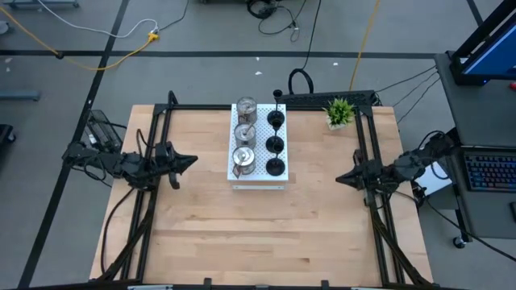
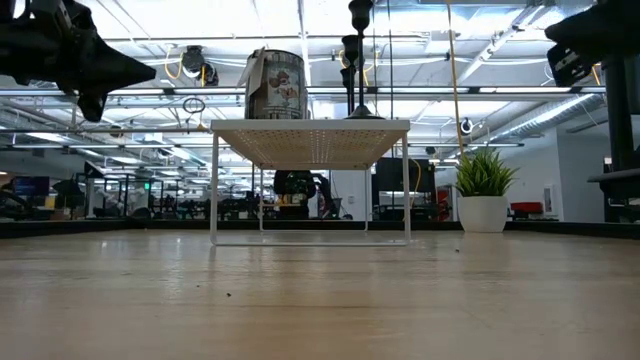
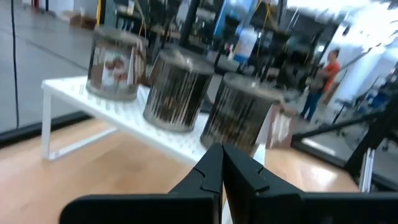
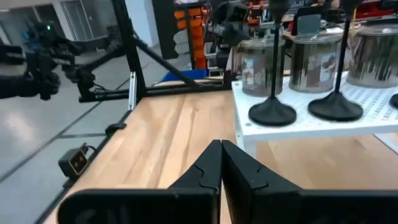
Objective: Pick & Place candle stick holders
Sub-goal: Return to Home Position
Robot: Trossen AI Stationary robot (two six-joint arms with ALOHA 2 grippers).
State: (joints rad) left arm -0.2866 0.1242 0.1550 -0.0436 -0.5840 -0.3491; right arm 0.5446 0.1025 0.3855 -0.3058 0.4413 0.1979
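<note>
three silver holders [image 1: 244,133], three black holders [image 1: 275,145], one shelf [image 1: 260,180], one plant [image 1: 339,111].

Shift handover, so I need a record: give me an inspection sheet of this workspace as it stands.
Surface: wooden table, white shelf at its far middle.
Job's things: three silver holders and three black holders upright on the shelf, in two columns.
Clutter: potted plant near the far right corner.
Grippers: left gripper and right gripper shut, empty, raised at their own sides.
Cables: yellow cable on the floor beyond the table.
Surroundings: keyboard off the right side; person in the room.
</note>
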